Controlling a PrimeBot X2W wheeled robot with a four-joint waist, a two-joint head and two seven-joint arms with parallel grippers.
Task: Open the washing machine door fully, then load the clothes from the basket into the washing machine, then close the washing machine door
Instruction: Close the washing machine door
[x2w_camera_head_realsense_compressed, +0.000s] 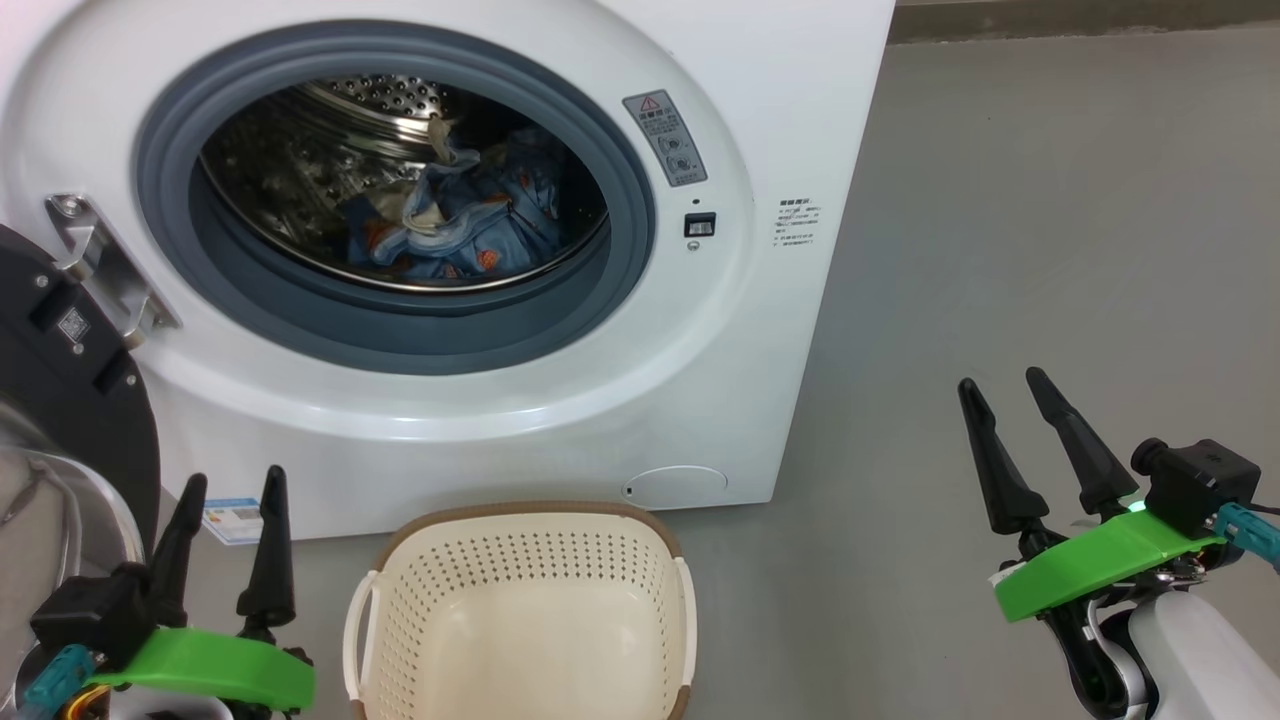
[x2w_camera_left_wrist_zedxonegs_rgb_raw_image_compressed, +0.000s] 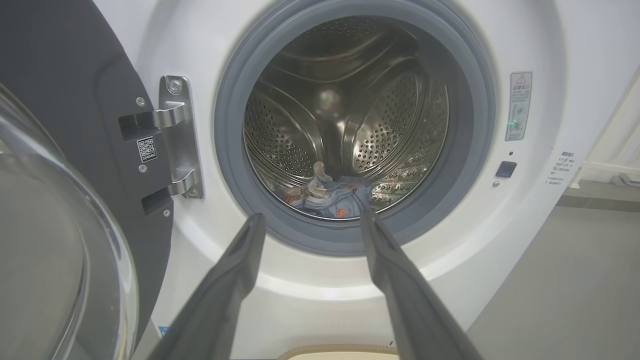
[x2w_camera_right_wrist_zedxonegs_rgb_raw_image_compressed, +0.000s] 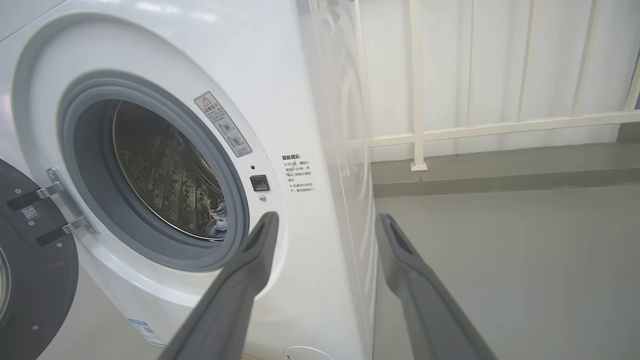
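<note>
- head view: the washing machine (x2w_camera_head_realsense_compressed: 780, 120) takes up the upper left and centre of the frame. its round mouth is uncovered, and a grey gasket (x2w_camera_head_realsense_compressed: 400, 340) rings the steel drum (x2w_camera_head_realsense_compressed: 300, 170).
- the clothes (x2w_camera_head_realsense_compressed: 460, 225), blue fabric with orange prints and a cream piece, lie heaped inside the drum, toward its lower right.
- the washing machine door (x2w_camera_head_realsense_compressed: 70, 400) stands open at the left edge, black, hung on a metal hinge (x2w_camera_head_realsense_compressed: 100, 265).
- the basket (x2w_camera_head_realsense_compressed: 520, 560) sits on the grey floor (x2w_camera_head_realsense_compressed: 1050, 200) at bottom centre, just in front of the machine, with its pale inner bottom showing.
- the left gripper (x2w_camera_head_realsense_compressed: 234, 478) is at lower left, between the door and the basket, jaws spread and grasping nothing.
- the right gripper (x2w_camera_head_realsense_compressed: 1000, 380) is at lower right over the floor, well apart from the machine, also released.
- left wrist view: two dark fingers (x2w_camera_left_wrist_zedxonegs_rgb_raw_image_compressed: 395, 280) rise from the bottom edge, held apart and pointing at the drum mouth.
- the clothes rest on the drum's bottom, seen between the fingertips.
- the door's glass window (x2w_camera_left_wrist_zedxonegs_rgb_raw_image_compressed: 50, 250) bulges at lower left, and the basket's brown rim shows at the bottom edge.
- right wrist view: this arm's fingers (x2w_camera_right_wrist_zedxonegs_rgb_raw_image_compressed: 240, 285) are parted with nothing between them. one crosses the machine's front and the other lies over the floor.
- a sliver of the clothes shows at the drum's lower lip, and the door is at lower left.
- a white railing (x2w_camera_right_wrist_zedxonegs_rgb_raw_image_compressed: 420, 90) stands at upper right.
</note>
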